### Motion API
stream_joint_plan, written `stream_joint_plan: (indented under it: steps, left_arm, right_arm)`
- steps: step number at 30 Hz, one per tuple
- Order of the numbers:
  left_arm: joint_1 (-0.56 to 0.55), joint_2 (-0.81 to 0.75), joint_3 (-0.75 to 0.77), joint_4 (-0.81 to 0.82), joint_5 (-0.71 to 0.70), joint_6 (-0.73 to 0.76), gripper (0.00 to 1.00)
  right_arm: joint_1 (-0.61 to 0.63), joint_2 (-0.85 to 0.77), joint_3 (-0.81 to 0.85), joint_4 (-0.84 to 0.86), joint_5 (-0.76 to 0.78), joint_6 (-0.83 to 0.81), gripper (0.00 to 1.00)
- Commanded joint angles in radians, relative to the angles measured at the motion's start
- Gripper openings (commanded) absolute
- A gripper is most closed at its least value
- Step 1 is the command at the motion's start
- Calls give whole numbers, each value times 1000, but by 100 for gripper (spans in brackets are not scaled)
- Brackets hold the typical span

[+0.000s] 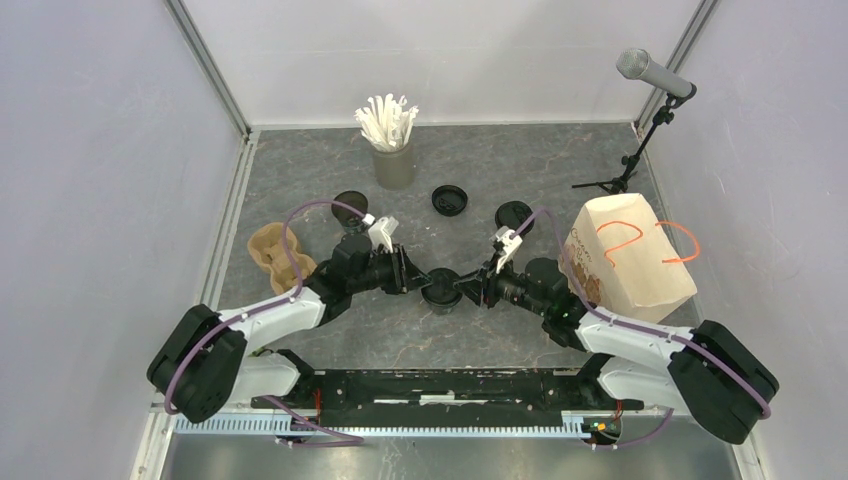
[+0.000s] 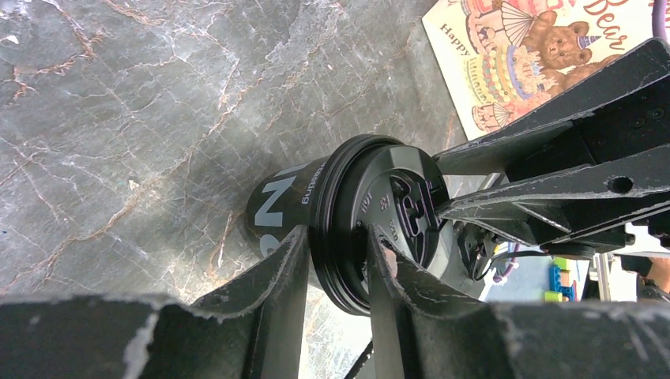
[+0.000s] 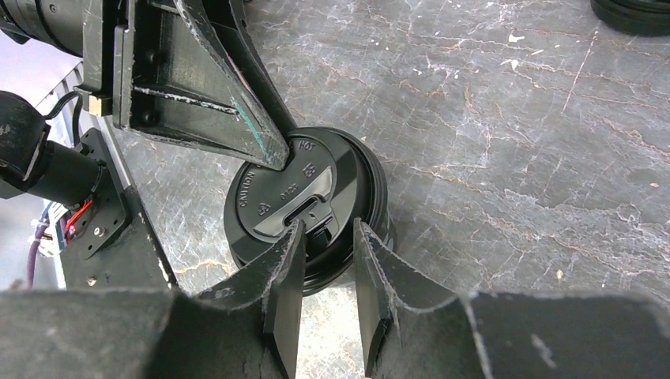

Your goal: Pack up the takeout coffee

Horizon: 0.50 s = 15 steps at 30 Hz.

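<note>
Since both wrist cams are filled by the same thing, I'll start there: the lidded cup [image 1: 438, 292] stands upright mid-table on the grey marbled table [image 1: 560, 170], right between the two grippers. The left gripper [image 2: 336, 253] reaches it from the cup's left side; one finger sits against the outside of the rim, the other on the lid [image 3: 296, 193] top, both touching, so I read it as pinching the lid rim. The right gripper [image 3: 325, 251] reaches it from the cup's right side and straddles the same lid's edge, one fingertip over the top by the sip slot, the other outside the rim. Its jaws are partly closed, and I can't tell from my views whether they actually bear on the lid. One left fingertip also rests on the lid top near the "CAUTION HOT" lettering. Beyond the cup lies a loose black lid [image 1: 450, 200]; further beyond and slightly left is the straw cup [image 1: 392, 160]. Beyond-left of the cup, near the left arm, stands a black cup [image 1: 350, 205]; beyond-right is another black round piece [image 1: 513, 215], cup or lid, can't tell which. Left of the cup, well apart, sits the pulp carrier [image 1: 280, 252]. Right of the cup, past the right wrist, is the paper bag [image 1: 625, 255], orange scribble on top, bear print on its side. A microphone [image 1: 655, 72] on a stand occupies the far corner beyond-right of the cup
</note>
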State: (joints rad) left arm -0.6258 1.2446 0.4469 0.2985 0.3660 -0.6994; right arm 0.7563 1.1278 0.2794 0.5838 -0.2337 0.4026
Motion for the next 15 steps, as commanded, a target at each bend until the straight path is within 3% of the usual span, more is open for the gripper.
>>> stream_joint_plan:
  steps: [1,5,11,15]
  left_arm:
    - [-13,66,-32,-197,-76,75,39]
    - [-13,60,18,-200,-41,81,41]
    - [-13,79,32,-132,65,47,57]
    - [-12,87,24,-129,56,50,57]
  right_arm:
    - [5,62,-36,-276,-15,-23,33]
    - [4,-17,45,-342,-1,-22,36]
    - [3,-36,131,-399,7,-45,39]
    - [-3,-39,181,-429,13,-63,45]
